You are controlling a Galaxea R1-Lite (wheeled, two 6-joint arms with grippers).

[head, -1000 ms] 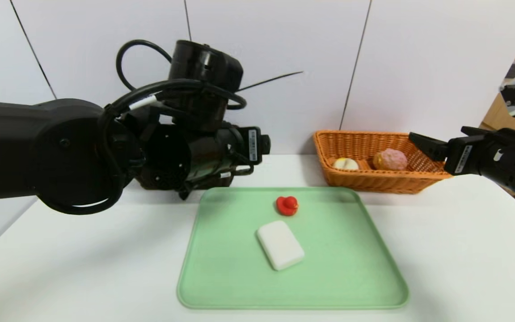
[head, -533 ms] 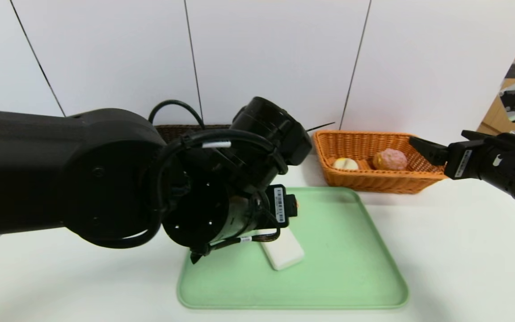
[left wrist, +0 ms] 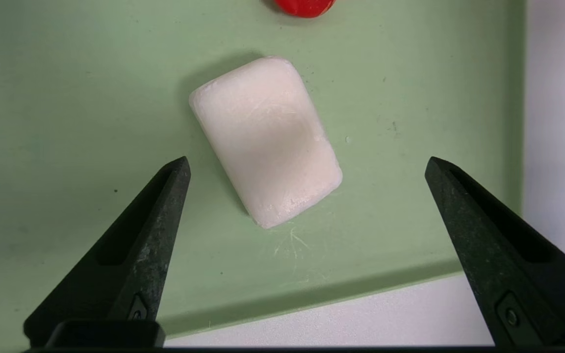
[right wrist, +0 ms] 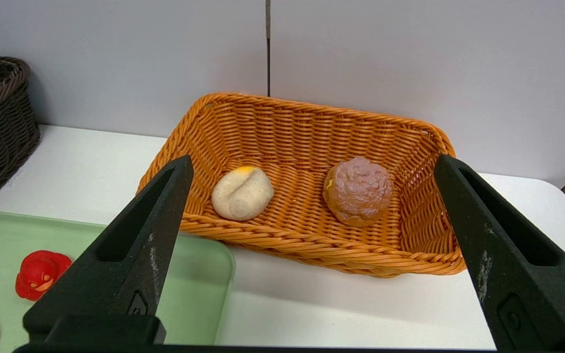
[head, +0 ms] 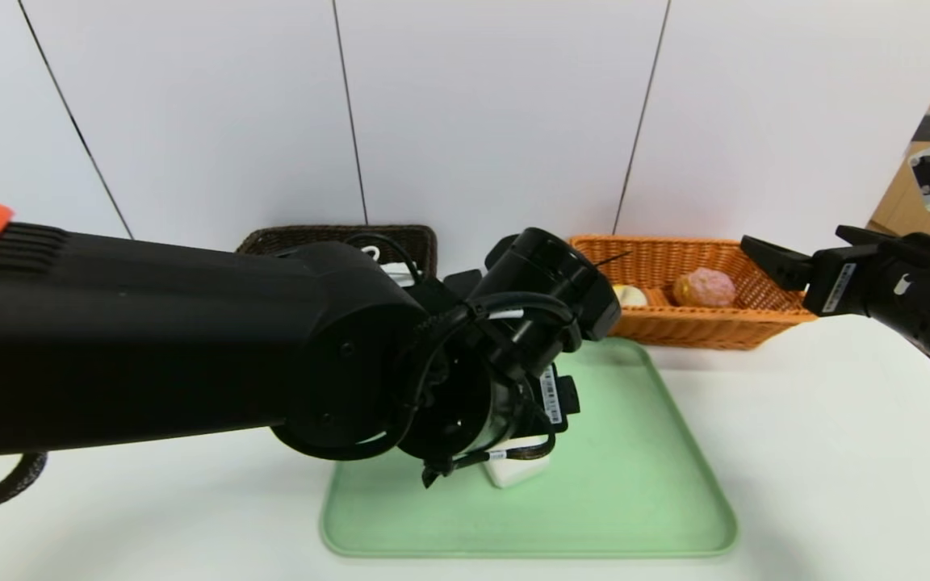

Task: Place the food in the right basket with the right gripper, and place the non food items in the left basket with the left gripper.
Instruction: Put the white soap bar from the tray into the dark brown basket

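Observation:
A white soap bar (left wrist: 265, 137) lies on the green tray (left wrist: 66, 122), with a red rubber duck (left wrist: 304, 5) just beyond it. My left gripper (left wrist: 308, 159) is open and empty, pointing down over the soap's near end without touching it. In the head view my left arm hides the duck and most of the soap (head: 513, 472). My right gripper (right wrist: 313, 158) is open and empty, held in the air in front of the orange basket (right wrist: 312, 250). That basket holds a cream bun (right wrist: 242, 192) and a pink puff (right wrist: 359, 190).
A dark brown basket (head: 336, 238) stands at the back left against the wall, the orange basket (head: 699, 331) at the back right. The tray (head: 634, 484) sits in the middle of the white table. The duck (right wrist: 39, 274) shows in the right wrist view.
My left arm has swung from the back left, forward and right, and come down over the tray, now covering the duck and most of the soap. My right arm has barely moved.

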